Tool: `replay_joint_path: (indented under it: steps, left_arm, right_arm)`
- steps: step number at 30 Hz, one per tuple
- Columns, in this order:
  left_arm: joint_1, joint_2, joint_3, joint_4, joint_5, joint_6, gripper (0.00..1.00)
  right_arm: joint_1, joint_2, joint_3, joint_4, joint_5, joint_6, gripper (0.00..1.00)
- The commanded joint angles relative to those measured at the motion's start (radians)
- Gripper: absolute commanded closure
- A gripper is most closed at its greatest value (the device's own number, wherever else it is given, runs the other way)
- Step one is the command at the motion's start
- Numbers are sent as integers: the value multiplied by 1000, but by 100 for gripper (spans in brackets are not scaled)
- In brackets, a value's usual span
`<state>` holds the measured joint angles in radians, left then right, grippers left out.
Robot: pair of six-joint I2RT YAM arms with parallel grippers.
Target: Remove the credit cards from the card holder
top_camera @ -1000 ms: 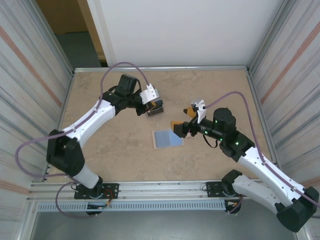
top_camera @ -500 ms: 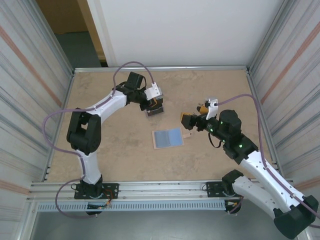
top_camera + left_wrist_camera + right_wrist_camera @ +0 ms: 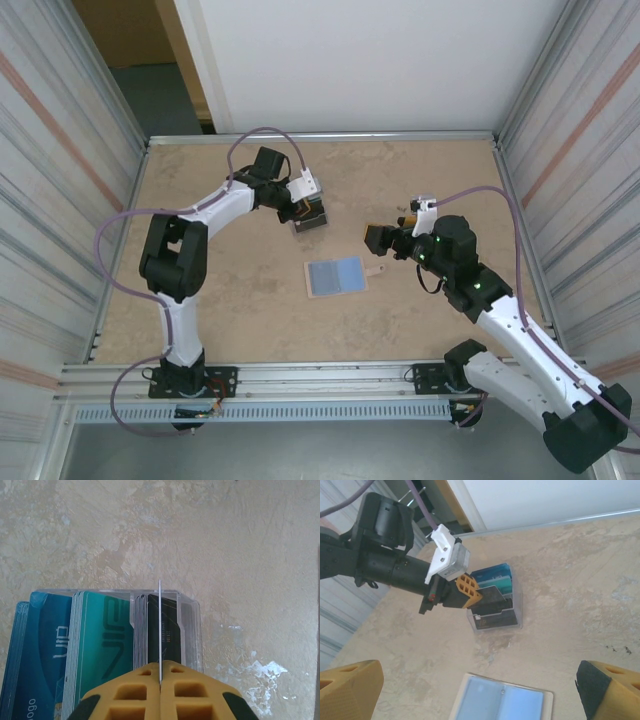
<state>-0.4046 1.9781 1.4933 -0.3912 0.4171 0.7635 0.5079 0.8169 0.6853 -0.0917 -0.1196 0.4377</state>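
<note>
Over the table point(image 3: 220, 300) a black card point(image 3: 159, 625) is pinched edge-on by the left gripper point(image 3: 160, 669) above credit cards point(image 3: 100, 645) in a clear tray point(image 3: 192, 625); the card holder point(image 3: 336, 276) is laid open before the spread right gripper point(image 3: 480, 682)

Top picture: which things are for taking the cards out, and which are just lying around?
For the job:
- open tan square wallet with pale-blue lining
- thin dark card pinched in the shut left gripper
- blue, teal and black card stacks in the clear plastic box

Just there:
- purple cables
- grey metal rail at the near edge
</note>
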Motion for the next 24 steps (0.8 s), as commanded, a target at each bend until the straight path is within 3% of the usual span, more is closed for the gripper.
replay_joint_path:
  steps: [1, 18, 24]
  left_arm:
    - [10, 25, 40, -1, 10, 16, 97]
    - [10, 76, 70, -31, 42, 16, 94]
    - [10, 82, 79, -44, 39, 12, 82]
  right_arm:
    - [-6, -2, 30, 11, 21, 20, 1]
    - [-7, -28, 30, -27, 143, 57, 1]
    - [-7, -4, 36, -33, 146, 55, 1]
